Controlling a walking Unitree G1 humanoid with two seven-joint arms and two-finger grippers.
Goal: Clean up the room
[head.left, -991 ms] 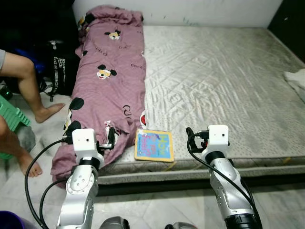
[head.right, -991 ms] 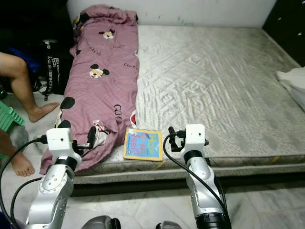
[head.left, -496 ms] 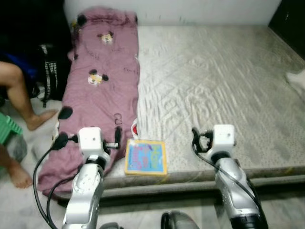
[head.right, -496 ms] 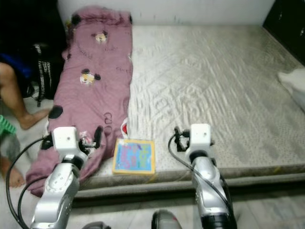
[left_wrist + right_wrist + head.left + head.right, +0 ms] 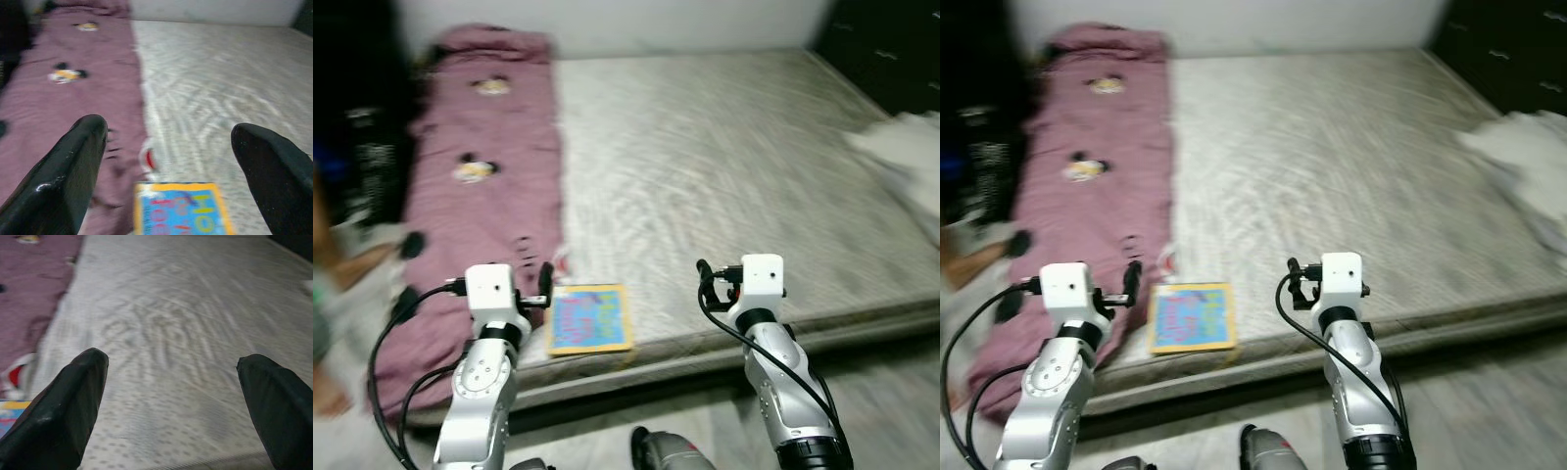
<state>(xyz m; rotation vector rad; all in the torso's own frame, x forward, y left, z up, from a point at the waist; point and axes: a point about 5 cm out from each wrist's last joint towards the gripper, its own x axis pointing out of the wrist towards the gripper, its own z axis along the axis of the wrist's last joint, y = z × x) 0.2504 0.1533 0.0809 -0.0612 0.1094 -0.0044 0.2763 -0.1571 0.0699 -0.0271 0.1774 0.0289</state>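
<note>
A colourful picture book (image 5: 590, 318) lies flat near the front edge of the grey mattress (image 5: 724, 166). Beside it on the left, a pink cartoon-print blanket (image 5: 480, 186) runs the length of the bed. My left gripper (image 5: 545, 282) hovers just left of the book, over the blanket's edge, open and empty; the left wrist view has its fingers (image 5: 73, 161) spread above the book (image 5: 181, 215). My right gripper (image 5: 704, 278) is open and empty over bare mattress right of the book, its fingers (image 5: 73, 391) wide apart. The head views are blurred.
A white cloth (image 5: 901, 162) lies at the mattress's right side. Dark furniture (image 5: 886, 49) stands at the back right. A black bag (image 5: 362, 162) and a person's blurred leg (image 5: 352, 262) are on the left. Tiled floor (image 5: 891, 392) runs along the bed's front.
The whole picture has shifted: the camera has turned to the right, so the bed and book sit further left and the white cloth shows more. Both arms keep their pose.
</note>
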